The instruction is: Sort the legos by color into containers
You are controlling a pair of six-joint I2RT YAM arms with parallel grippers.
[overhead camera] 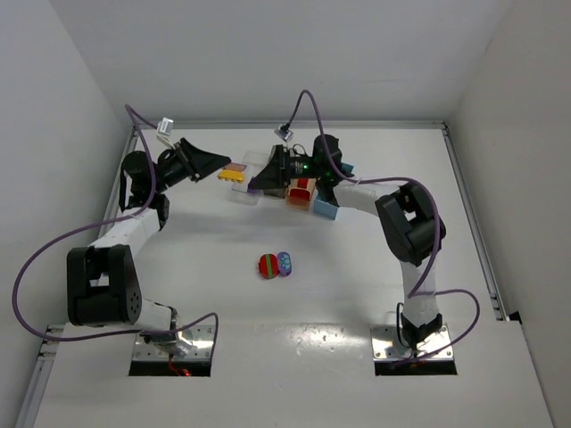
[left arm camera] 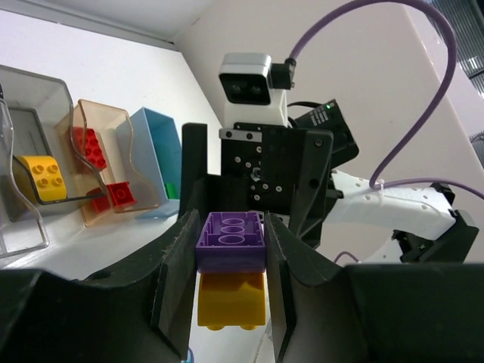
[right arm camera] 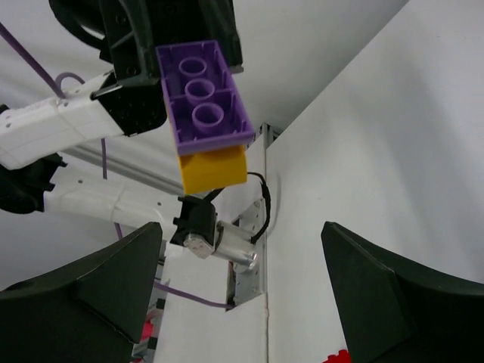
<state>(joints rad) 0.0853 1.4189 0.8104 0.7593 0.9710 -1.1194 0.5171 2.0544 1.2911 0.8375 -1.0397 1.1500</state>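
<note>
Two stacked legos, a purple rectangular plastic brick point(left arm camera: 231, 240) on a yellow plastic brick point(left arm camera: 231, 299), are hanging above the white counter point(overhead camera: 357, 294), clamped in the left claw point(left arm camera: 229, 261). The right claw point(right arm camera: 242, 287) is facing them, fingers wide apart, gripping nothing. Splitting step, probably: the next move is likely calling for the right claw closing on the yellow half and pulling, then binning by colour. The tan-peach plastic bin point(left arm camera: 136, 162) is holding reds.

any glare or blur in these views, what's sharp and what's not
Top external: mild glare low on the table. Left wrist: purple lego sharp, left gripper dark and soft. Right wrist: same lego crisp, right gripper blurred, shadowed.
</note>
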